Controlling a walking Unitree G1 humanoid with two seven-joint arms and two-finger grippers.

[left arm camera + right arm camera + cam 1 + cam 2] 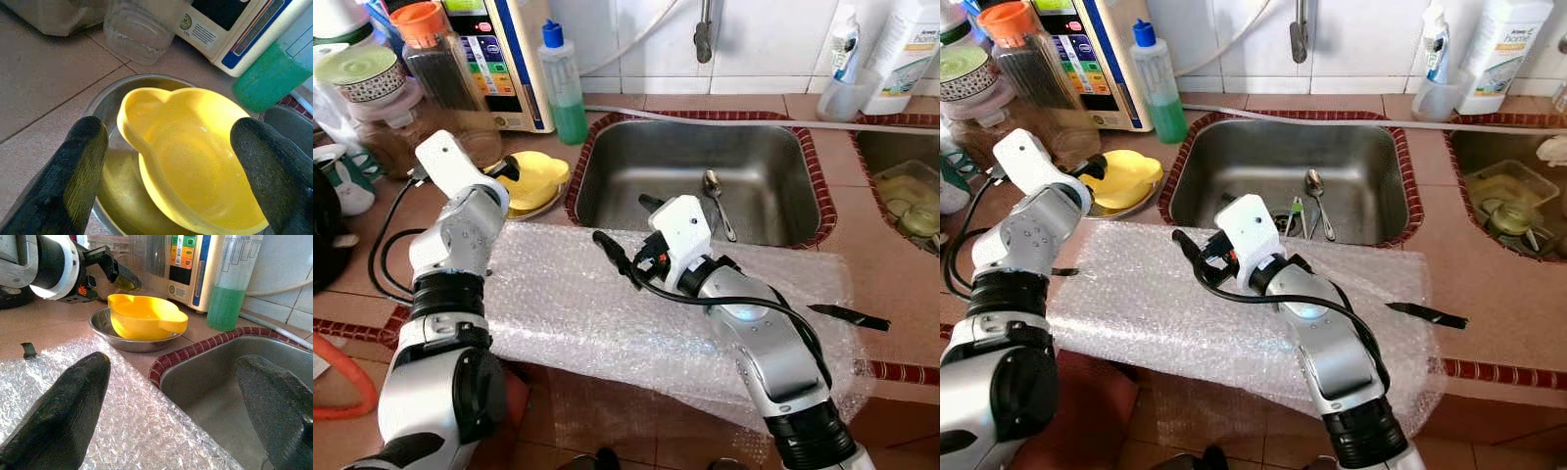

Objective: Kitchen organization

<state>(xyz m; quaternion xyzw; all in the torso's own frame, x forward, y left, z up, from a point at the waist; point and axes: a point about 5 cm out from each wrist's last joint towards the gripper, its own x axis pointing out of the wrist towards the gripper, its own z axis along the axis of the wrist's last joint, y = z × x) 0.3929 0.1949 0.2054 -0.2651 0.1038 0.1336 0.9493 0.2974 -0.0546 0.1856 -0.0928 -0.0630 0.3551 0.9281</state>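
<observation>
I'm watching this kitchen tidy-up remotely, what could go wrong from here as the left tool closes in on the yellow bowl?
The yellow bowl sits tilted and loose in a steel dish, so the open left tool may tip it or drag both.

The glass jar stands close behind; overreaching could knock it.

The right tool, open at the sink edge, could snag the bubble wrap.

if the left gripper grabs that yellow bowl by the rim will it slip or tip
The yellow bowl looks like thin, glossy plastic, so probably light but somewhat slippery between the left gripper's open fingers. It sits tilted and loose inside the steel dish, so a one-sided rim grip may tip it further. The dish underneath could slide or rattle on the smooth tile if nudged.
</observation>
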